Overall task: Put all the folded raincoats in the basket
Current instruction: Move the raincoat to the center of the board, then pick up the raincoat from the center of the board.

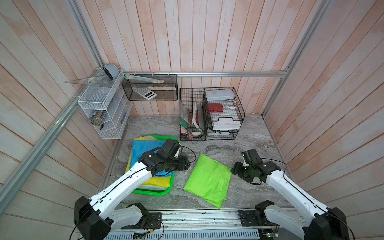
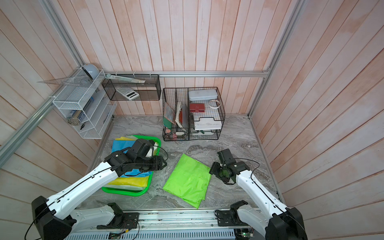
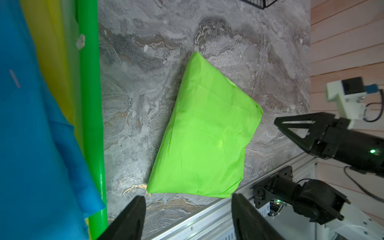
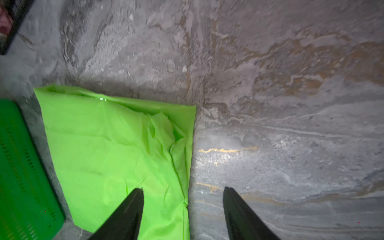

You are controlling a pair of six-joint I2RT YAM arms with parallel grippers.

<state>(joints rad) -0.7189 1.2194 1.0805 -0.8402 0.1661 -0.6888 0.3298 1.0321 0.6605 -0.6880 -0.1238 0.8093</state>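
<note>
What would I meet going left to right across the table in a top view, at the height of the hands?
Basket → left hand → green raincoat → right hand.

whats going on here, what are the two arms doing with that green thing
Two robot arms are working on getting the folded raincoat into the basket. The raincoat lies flat on the table, outside the basket, and neither arm holds it. The right gripper is open at its edge, one finger over the fabric, one over the table. The left gripper is open too, between basket and raincoat. The basket already holds a blue sheet over a yellow sheet.
</note>
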